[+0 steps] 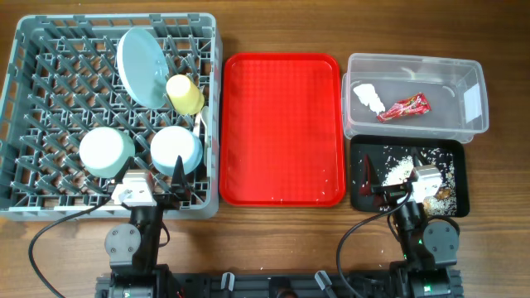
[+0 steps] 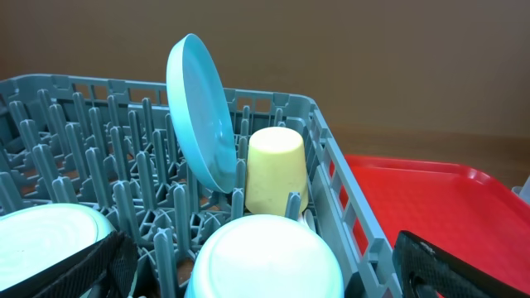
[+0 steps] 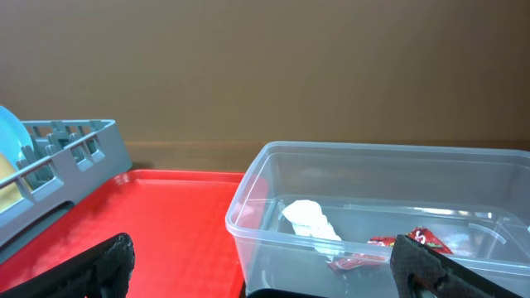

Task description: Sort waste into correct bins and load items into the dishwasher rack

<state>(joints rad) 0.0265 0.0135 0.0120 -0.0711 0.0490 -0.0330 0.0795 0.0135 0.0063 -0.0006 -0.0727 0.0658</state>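
Hovering with its jaws spread wide and nothing between them, the left hand (image 1: 154,179) sits above the near edge of the large square grey plastic dishwasher rack (image 1: 33,50), which lies just left of the flat red plastic serving tray (image 1: 281,124). One black finger (image 1: 180,172) overlaps a pale green-blue round bowl (image 1: 175,149) resting upside down in the rack. A second bowl of the same kind (image 1: 106,151) lies further from the red tray. Beyond them a small yellow cup (image 1: 184,93) stands mouth down, touching a light blue round plate (image 1: 142,66) that leans on edge among the pegs.

On the other side of the red tray, the right hand (image 1: 397,178) is likewise fully open and empty, poised over the near part of the shallow black rectangular tray (image 1: 462,165), just right of the red tray's near corner. Loose white rice-like scraps (image 1: 397,170) and brown food bits (image 1: 439,199) are scattered inside it. Behind the black tray and touching it stands the clear plastic rectangular tub (image 1: 356,66), also just right of the red tray; it holds a crumpled white tissue (image 1: 368,98) and a small shiny red snack wrapper (image 1: 404,107), lying near each other. The red tray carries only a few white specks near its front edge. Everything rests on the wooden bench (image 1: 265,240).
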